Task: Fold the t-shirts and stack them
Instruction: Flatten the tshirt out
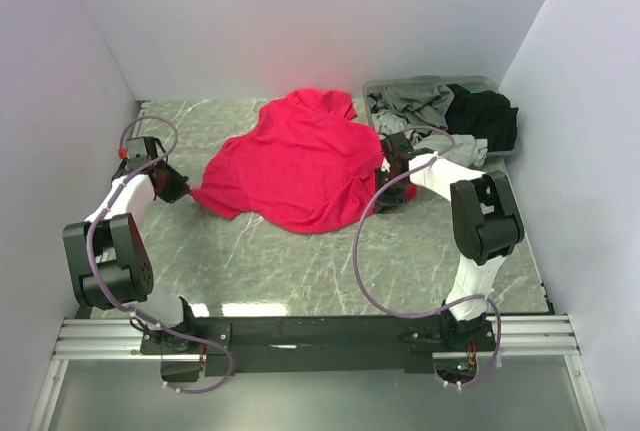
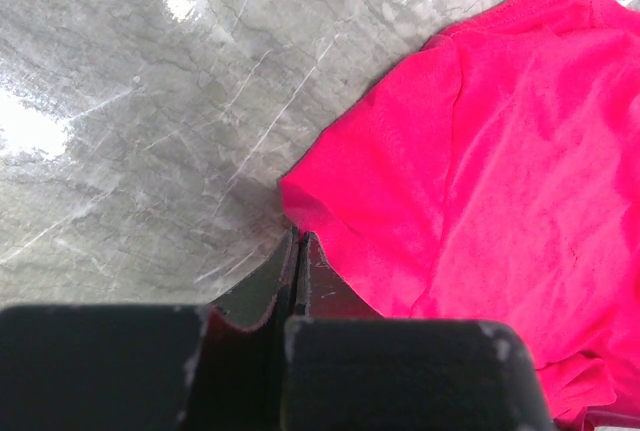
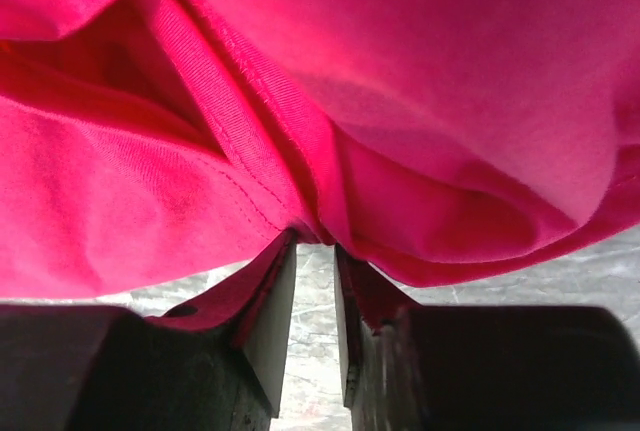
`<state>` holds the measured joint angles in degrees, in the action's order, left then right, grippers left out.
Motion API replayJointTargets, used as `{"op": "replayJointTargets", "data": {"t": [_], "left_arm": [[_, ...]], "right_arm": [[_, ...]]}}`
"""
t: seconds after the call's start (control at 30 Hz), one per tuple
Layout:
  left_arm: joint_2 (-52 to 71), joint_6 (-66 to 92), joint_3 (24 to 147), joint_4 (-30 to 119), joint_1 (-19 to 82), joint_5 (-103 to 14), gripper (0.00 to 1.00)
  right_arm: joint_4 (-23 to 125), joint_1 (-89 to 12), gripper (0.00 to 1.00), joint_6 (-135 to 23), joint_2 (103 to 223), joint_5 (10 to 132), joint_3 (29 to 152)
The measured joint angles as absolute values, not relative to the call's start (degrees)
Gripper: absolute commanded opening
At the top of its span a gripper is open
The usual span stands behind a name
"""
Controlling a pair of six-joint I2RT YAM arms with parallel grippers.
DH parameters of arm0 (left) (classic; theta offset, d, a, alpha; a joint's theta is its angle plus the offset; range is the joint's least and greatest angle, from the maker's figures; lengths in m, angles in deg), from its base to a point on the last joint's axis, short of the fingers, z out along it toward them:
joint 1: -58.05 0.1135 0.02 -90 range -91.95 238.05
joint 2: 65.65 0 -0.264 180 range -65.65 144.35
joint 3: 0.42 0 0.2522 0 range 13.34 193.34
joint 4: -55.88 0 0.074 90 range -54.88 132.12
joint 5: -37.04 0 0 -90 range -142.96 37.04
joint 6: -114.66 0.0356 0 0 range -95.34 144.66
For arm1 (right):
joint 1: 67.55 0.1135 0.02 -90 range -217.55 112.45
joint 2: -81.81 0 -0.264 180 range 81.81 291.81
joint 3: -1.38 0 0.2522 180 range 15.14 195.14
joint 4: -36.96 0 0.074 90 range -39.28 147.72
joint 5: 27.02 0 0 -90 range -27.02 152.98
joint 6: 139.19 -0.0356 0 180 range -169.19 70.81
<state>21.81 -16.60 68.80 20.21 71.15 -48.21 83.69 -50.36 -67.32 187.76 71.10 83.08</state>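
desk with a grey marbled top carries the pinkish-red t-shirt, which lies spread but rumpled across its middle, one end reaching toward the back wall. left jaws are pressed fully together, low over the desk at the shirt's left corner; in the left wrist view the sleeve edge of the pinkish-red t-shirt sits just beside their tips, and whether any cloth is caught there cannot be told. right jaws stand a little apart at the shirt's right edge, with desk showing in the gap. a thick fold of the shirt's hem is bunched against their tips, and whether they pinch it cannot be told. in the far right corner a grey plastic tub holds a crumpled grey t-shirt on its left and a black t-shirt on its right.
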Motion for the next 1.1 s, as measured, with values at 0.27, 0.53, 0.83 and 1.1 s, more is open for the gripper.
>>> {"op": "replayJointTargets", "data": {"t": [0.27,0.53,0.83,1.1], "left_arm": [[21.37,-16.73,68.06,20.21,71.15,-48.23,0.0],[20.74,-16.71,68.06,20.08,71.15,-48.3,0.0],[16.94,-16.84,68.6,18.98,71.15,-48.3,0.0],[12.26,-16.99,72.41,17.67,71.15,-48.23,0.0]], "right_arm": [[83.32,-50.36,0.03,-66.8,187.78,72.92,83.17],[84.91,-50.36,0.0,-66.6,187.41,73.81,83.83],[92.54,-50.41,0.0,-66.16,179.67,73.18,89.82],[97.22,-51.81,0.0,-66.21,174.23,73.6,97.16]]}}
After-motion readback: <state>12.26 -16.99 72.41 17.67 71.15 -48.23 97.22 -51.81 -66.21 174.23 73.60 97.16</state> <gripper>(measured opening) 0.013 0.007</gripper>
